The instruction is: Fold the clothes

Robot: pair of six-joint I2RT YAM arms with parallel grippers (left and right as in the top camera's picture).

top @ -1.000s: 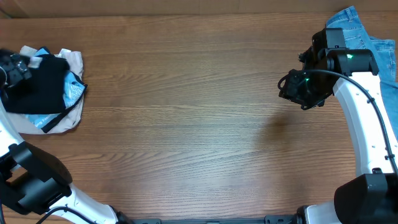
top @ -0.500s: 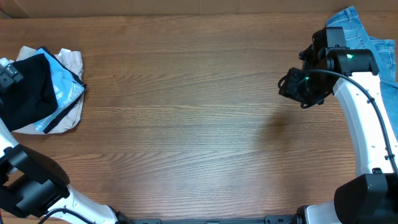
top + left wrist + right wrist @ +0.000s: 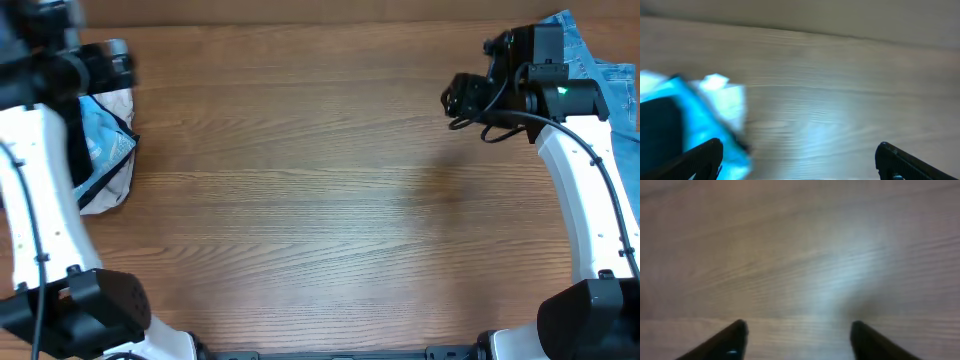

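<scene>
The black T-shirt lies in a pile of clothes at the table's left edge. Only a dark strip of it shows beside my left arm in the overhead view. In the blurred left wrist view it is a black patch at the lower left. My left gripper is above the far end of the pile, open wide and empty, over bare wood right of the pile in its wrist view. My right gripper is at the far right, open and empty over bare wood.
A sky-blue garment with white print and a pale garment lie in the same pile. Light-blue jeans lie at the far right corner, behind the right arm. Brown wooden table.
My left arm has swung up from the near-left side of the pile toward the far edge, now covering most of the black T-shirt. My right gripper has moved slightly toward the far edge.
</scene>
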